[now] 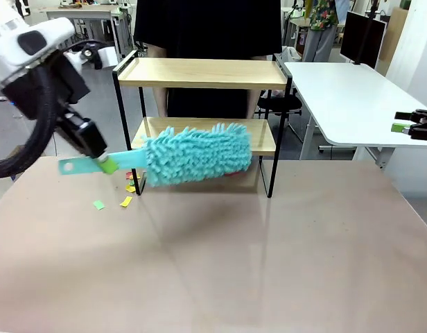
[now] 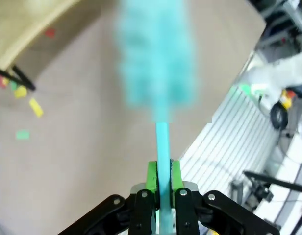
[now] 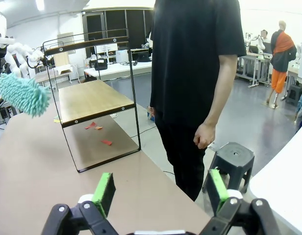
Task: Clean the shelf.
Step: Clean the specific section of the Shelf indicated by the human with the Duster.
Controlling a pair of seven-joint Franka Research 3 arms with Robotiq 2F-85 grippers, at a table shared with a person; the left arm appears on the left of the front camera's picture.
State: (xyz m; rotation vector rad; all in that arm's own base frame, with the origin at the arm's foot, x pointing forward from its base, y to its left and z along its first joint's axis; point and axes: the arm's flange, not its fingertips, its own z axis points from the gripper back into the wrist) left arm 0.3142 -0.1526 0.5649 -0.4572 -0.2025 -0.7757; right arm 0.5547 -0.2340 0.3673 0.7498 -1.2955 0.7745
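Shelf stands at the far middle of the desk, a person just behind it. Left tool is clenched on the handle of a teal duster, whose fluffy head is at the lower board's front. Right tool hangs released, off right.

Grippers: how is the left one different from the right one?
The left gripper is shut on the duster handle; the right gripper is open and holds nothing. The left gripper is close to the shelf; the right gripper is farther off to the side. Both are black with green pads.
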